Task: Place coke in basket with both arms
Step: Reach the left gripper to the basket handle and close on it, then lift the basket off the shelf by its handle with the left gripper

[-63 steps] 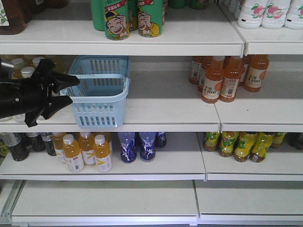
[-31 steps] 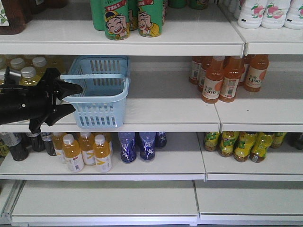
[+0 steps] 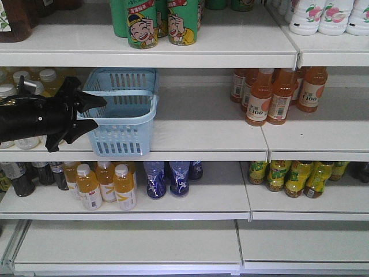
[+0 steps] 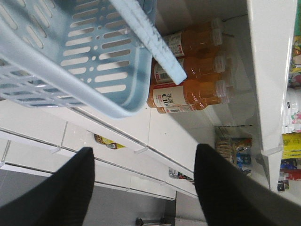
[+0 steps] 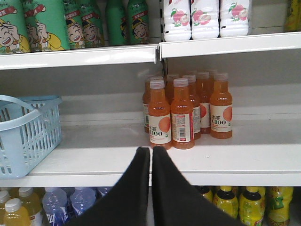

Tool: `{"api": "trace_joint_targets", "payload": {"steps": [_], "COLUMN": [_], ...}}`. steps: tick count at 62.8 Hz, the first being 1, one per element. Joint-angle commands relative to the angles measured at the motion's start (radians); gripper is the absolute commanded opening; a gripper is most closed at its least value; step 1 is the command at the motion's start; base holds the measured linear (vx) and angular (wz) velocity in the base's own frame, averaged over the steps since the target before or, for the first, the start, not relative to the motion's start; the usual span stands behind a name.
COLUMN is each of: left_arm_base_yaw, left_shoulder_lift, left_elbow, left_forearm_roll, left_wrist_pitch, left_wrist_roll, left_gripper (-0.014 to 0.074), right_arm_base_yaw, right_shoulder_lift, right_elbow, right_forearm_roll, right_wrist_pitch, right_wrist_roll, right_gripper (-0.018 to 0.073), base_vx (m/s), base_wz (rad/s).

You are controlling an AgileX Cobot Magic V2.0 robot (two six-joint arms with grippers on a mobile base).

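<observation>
The basket (image 3: 118, 141) is set on the middle counter (image 3: 202, 130), left of centre in the front view, with its handle (image 3: 124, 92) laid across the rim. The left claw (image 3: 95, 114) is held at the basket's left edge with its fingers spread wide and nothing between them. In the left wrist view the basket is seen beyond the fingertips, not between them. This is judged to be an approach to grip the rim or handle, so that the basket can be steadied. The right claw (image 5: 151, 174) is seen at lower centre of its own view, fingers pressed together and empty, aimed towards the orange bottles (image 5: 174, 113). The coke is not seen in any view, so nothing can yet be placed.
</observation>
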Motion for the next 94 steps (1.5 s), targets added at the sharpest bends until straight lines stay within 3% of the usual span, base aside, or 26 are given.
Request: {"api": "trace_joint_targets", "payload": {"steps": [1,25,94], "left_arm_base_yaw": [0.000,0.000,0.000], "left_shoulder_lift": [-0.011,0.108,0.267], "left_elbow": [-0.073,-0.224,-0.420], "left_forearm_roll": [-0.094,-0.094,-0.094], "left_wrist_pitch": [0.032,0.024,-0.031], "left_wrist_roll": [-0.021,-0.053,-0.103], "left_gripper": [0.0447,0.0447,0.0428], "right_arm_base_yaw": [-0.001,-0.001,-0.001], "right_shoulder_lift": [-0.012,-0.012,-0.012], "right_elbow": [0.008,0.007,0.007], "right_forearm_roll": [-0.008,-0.008,-0.008], "right_wrist_pitch": [-0.074,-0.072,-0.074], "right_wrist_roll": [-0.003,-0.003,-0.003], "right_gripper": [-0.0002,-0.0002,-0.0002], "base_vx": [0.00,0.00,0.00], "base_wz": [0.00,0.00,0.00]}}
